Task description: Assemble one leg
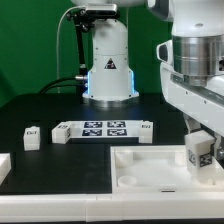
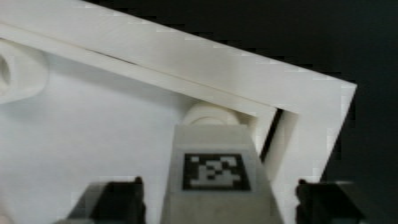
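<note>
At the panel's (image 1: 140, 160) corner on the exterior view's right, the leg (image 2: 217, 165) stands with its far end at the round socket (image 2: 214, 114). I think the leg could tip over from here, because I cannot tell if it sits deep enough in the hole. A small bump from one finger (image 2: 118, 200) could knock it crooked. The arm comes straight down from above, with the gripper (image 1: 200, 150) pointing at the table. Its fingers are apart, one on each side of the leg, with a dark gap showing.
</note>
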Controlling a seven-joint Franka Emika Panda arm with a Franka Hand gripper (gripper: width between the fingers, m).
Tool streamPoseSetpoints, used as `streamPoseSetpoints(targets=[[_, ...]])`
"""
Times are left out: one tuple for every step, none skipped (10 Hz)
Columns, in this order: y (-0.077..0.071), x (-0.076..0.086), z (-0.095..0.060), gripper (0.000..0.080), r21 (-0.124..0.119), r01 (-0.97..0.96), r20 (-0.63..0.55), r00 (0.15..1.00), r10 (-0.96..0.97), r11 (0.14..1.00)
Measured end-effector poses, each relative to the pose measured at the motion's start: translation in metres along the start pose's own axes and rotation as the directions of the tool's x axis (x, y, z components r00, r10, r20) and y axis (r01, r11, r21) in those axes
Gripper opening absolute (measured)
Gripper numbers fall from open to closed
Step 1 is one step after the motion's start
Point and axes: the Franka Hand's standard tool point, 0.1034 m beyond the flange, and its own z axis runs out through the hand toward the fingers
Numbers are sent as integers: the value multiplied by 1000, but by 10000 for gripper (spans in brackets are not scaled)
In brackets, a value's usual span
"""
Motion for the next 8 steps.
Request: streamPoseSetpoints(targets=[[1,-2,2,611,-2,52,0,999,-52,999],[1,-2,3,611,-4,114,1,993,-114,993],[1,-2,3,643,-4,222,2,975,-222,975],[2,-1,4,643,-5,342,3,940,-342,940],[2,2,3,648,-3,461,2,888,-461,888],[2,6,3,648,-4,558,2,830,-558,830],[4,10,3,649,-3,665,3,747,-665,747],[4,12,3,649,-3,738,4,675,-738,675]])
